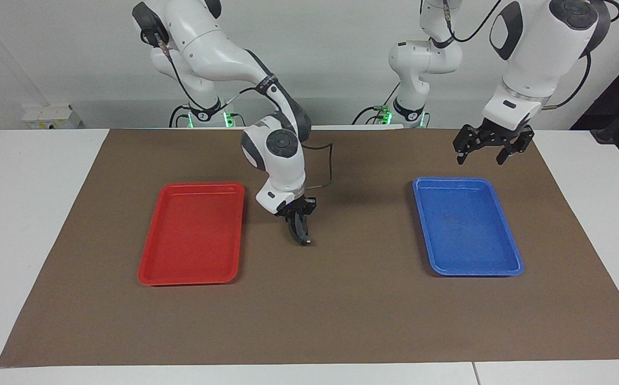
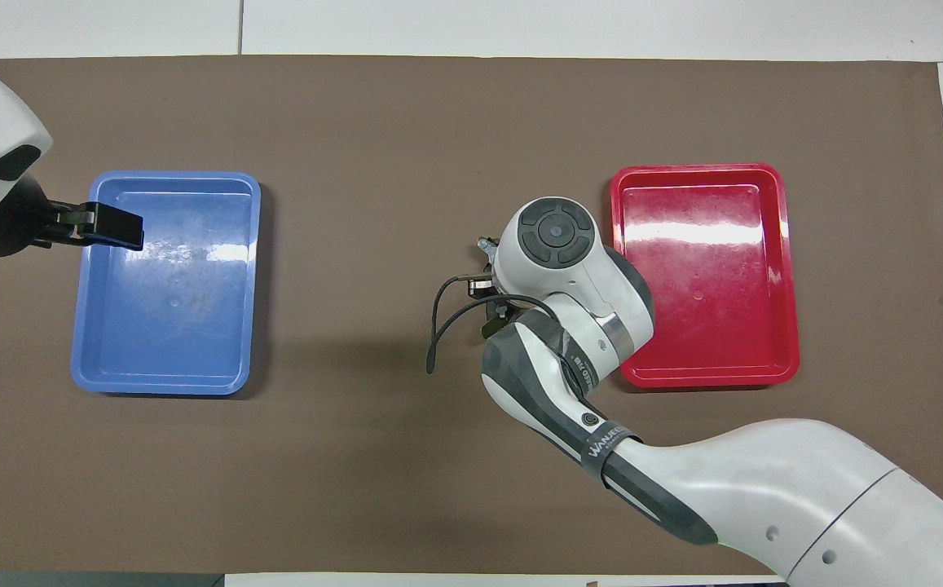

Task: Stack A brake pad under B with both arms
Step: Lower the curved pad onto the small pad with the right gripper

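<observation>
My right gripper (image 1: 298, 217) is shut on B (image 1: 303, 234), the black curved piece, which hangs down with its lower end at the mat, between the red and blue trays. The short grey pad A lay on this spot; I cannot tell it apart from B above it. In the overhead view the right arm's wrist (image 2: 557, 242) hides the gripper and the pad; only a notched end of B (image 2: 485, 244) shows. My left gripper (image 1: 479, 158) is open and empty, raised over the blue tray's outer side.
A red tray (image 1: 191, 278) lies on the brown mat toward the right arm's end, beside the right gripper. A blue tray (image 1: 475, 271) lies toward the left arm's end. Both are empty. A black cable (image 2: 437, 326) loops off the right wrist.
</observation>
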{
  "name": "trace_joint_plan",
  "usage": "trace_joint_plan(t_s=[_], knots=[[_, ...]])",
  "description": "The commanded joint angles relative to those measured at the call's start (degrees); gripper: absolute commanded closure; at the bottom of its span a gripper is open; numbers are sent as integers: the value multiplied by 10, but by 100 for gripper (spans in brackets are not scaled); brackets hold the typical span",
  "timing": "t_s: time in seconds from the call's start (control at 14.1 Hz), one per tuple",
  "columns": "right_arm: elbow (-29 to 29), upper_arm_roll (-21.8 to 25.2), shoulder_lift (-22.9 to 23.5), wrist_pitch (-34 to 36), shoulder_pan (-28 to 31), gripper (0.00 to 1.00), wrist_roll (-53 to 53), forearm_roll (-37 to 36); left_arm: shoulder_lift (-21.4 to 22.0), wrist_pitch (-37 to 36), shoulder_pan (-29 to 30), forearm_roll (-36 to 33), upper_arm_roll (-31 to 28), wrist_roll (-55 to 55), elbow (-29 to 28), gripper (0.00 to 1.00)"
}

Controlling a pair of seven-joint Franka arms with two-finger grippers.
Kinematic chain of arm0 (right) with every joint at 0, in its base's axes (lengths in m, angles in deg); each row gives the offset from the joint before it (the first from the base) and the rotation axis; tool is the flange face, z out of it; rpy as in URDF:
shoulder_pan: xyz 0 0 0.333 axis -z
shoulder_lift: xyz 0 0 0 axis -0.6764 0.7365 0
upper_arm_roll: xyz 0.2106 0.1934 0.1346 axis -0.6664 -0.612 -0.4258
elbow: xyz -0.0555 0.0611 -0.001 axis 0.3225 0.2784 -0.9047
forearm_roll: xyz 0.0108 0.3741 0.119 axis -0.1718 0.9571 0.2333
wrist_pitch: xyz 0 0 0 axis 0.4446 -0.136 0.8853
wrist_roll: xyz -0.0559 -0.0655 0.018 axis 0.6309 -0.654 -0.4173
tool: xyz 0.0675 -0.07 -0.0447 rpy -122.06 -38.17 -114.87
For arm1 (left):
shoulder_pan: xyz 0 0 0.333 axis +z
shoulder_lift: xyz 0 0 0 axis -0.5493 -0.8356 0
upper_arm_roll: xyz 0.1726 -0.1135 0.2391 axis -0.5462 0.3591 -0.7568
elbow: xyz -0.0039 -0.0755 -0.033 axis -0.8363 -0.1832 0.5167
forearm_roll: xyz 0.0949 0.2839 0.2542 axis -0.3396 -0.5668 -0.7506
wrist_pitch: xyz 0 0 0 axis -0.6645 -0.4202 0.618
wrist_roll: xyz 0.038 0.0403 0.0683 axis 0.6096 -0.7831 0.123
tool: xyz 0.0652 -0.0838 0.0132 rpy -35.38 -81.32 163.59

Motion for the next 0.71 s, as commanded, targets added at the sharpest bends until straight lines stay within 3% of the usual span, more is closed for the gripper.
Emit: trace_joint_plan(t_s=[0.0,0.5,0.57,0.64], knots=[[-8,-6,-4,0,1,99,0,-9,19,4,0,8,-8,1,-21,0],[-18,-7,-8,-1,1,93,0,-9,16,3,1,8,-10,5,-20,0],[-22,-6,-9,-4,2,88,0,-9,16,2,1,8,-10,5,-20,0],[-24,-6,-9,-4,2,73,0,-9,16,1,1,8,-10,6,-21,0]])
